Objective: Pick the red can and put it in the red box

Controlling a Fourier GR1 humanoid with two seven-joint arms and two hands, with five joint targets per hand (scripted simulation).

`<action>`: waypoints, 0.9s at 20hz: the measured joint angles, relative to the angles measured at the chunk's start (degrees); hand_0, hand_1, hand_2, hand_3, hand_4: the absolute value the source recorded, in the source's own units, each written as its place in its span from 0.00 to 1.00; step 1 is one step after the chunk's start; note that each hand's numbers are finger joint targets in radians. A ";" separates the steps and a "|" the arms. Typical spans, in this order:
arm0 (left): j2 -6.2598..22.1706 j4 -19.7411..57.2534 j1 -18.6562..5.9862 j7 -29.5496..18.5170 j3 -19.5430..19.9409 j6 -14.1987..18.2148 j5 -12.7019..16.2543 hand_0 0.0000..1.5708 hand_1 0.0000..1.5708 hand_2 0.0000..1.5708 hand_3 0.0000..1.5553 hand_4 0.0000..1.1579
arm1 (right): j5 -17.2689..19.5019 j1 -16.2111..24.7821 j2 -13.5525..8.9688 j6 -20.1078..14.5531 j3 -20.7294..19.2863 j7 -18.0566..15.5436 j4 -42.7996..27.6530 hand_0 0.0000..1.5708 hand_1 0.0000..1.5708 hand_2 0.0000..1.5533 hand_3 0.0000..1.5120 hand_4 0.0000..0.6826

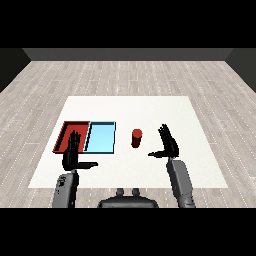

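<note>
1. currently the can (136, 137) stands upright on the table (150, 107), just right of the blue tray (101, 137) and apart from it. nothing touches it.
2. the red tray (70, 131) lies at the far left, touching the blue tray side by side. to reach it, the can has to pass over the blue tray.
3. the right hand (170, 144) is near the can on its right side, fingers straight and spread, thumb pointing toward the can. it holds nothing and does not touch the can.
4. the left hand (73, 152) hovers at the near edge of the red tray, fingers straight, thumb out to the right. it holds nothing.
5. handling judgement: the can is a small rigid cylinder, probably light. its wall looks smooth, so it may slip if taken near the rim. it is narrow at the base for its height, so a sideways nudge could tip it.
6. where to take hold: at mid-height on the side wall, with fingers on the far side and thumb on the near side, so that the hand curls round the body. avoid the top edge.
7. approach: the right hand is the nearer one. bring it in level from the right, with the opening wider than the can, and close only once the can sits between thumb and fingers.
8. placement judgement: the red tray is shallow, so set the can down upright on its floor before releasing.
</note>
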 measured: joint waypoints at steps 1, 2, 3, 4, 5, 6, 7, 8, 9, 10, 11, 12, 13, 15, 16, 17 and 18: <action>0.23 0.21 -0.43 0.23 0.31 -0.20 0.34 0.00 0.00 0.00 0.00 0.00 | 0.06 0.06 0.38 -0.29 0.42 -0.20 0.33 0.00 0.00 0.00 0.00 0.00; -0.26 -0.57 -0.70 1.10 -0.20 0.44 0.09 0.00 0.00 0.00 0.00 0.00 | 0.11 0.22 0.67 -0.34 0.71 -0.40 0.54 0.00 0.00 0.00 0.00 0.00; -0.51 0.74 -1.20 0.17 -0.21 0.62 -0.18 0.00 0.00 0.00 0.00 0.00 | 0.03 -1.32 0.72 0.06 0.50 -1.14 2.82 0.00 0.00 0.00 0.00 0.00; 0.02 -0.14 -0.63 0.70 0.21 -0.08 0.62 0.00 0.00 0.00 0.00 0.00 | 0.02 -2.65 0.94 -0.61 0.75 -1.65 4.58 0.00 0.00 0.00 0.00 0.00; -0.12 -0.44 -0.38 0.79 0.03 -0.05 0.59 0.00 0.00 0.00 0.00 0.00 | 0.02 -2.64 1.12 -1.22 1.11 -1.15 4.30 0.00 0.00 0.00 0.00 0.00; -0.21 -0.03 -1.13 1.03 0.19 0.16 0.79 0.00 0.00 0.00 0.00 0.00 | 0.06 -3.20 1.26 -1.37 1.30 -1.65 5.60 0.00 0.00 0.00 0.00 0.00; -0.10 1.05 -2.01 0.88 0.41 0.18 0.81 0.00 0.00 0.00 0.00 0.00 | 0.10 -3.97 1.37 -1.62 1.47 -2.99 7.65 0.00 0.00 0.00 0.00 0.00; 0.32 1.15 -1.97 0.73 0.85 -0.27 1.17 0.00 0.00 0.00 0.00 0.00 | 0.16 -4.34 1.46 -1.92 1.55 -3.31 8.44 0.00 0.00 0.00 0.00 0.00; 0.61 2.12 -2.14 0.05 1.34 -0.61 1.41 0.00 0.00 0.00 0.00 0.00 | 0.21 -4.51 1.18 -1.64 1.34 -3.80 9.35 0.00 0.00 0.00 0.00 0.00; -0.08 1.78 -2.05 -0.07 0.60 0.12 0.71 0.00 0.00 0.00 0.00 0.00 | 0.52 -4.83 1.24 -1.67 1.36 -4.44 10.43 0.00 0.00 0.00 0.00 0.00; 0.19 2.14 -1.76 -0.57 0.96 -0.39 1.10 0.00 0.00 0.00 0.00 0.00 | 0.34 -5.13 1.36 -2.68 2.22 -5.10 11.27 0.00 0.00 0.00 0.00 0.00; 0.40 2.58 -2.04 -0.82 1.27 -0.58 1.32 0.00 0.00 0.00 0.00 0.00 | 0.35 -5.06 1.45 -3.39 3.00 -5.49 11.28 0.00 0.00 0.00 0.00 0.00; 0.08 2.76 -2.15 -0.87 0.99 -0.28 1.15 0.00 0.00 0.00 0.00 0.00 | 0.01 -5.09 1.52 -3.71 3.31 -5.19 10.90 0.00 0.00 0.00 0.00 0.00; 0.01 2.42 -1.90 -0.72 0.84 -0.34 1.26 0.00 0.00 0.00 0.00 0.00 | 0.12 -5.82 1.62 -4.60 4.30 -7.40 13.62 0.00 0.00 0.00 0.00 0.00; 0.25 2.11 -1.40 -0.93 1.04 -0.80 1.56 0.00 0.00 0.00 0.00 0.00 | 0.26 -6.21 1.59 -4.50 4.02 -7.88 14.69 0.00 0.00 0.00 0.00 0.00; 0.37 0.88 -1.21 0.26 1.09 -0.73 1.89 0.00 0.00 0.00 0.00 0.00 | 0.14 -6.40 1.62 -4.50 4.15 -8.51 15.51 0.00 0.00 0.00 0.00 0.00; -0.02 1.06 -1.04 0.03 0.84 -0.60 1.87 0.00 0.00 0.00 0.00 0.00 | 0.15 -7.19 1.66 -4.48 3.89 -9.30 17.06 0.00 0.00 0.00 0.00 0.00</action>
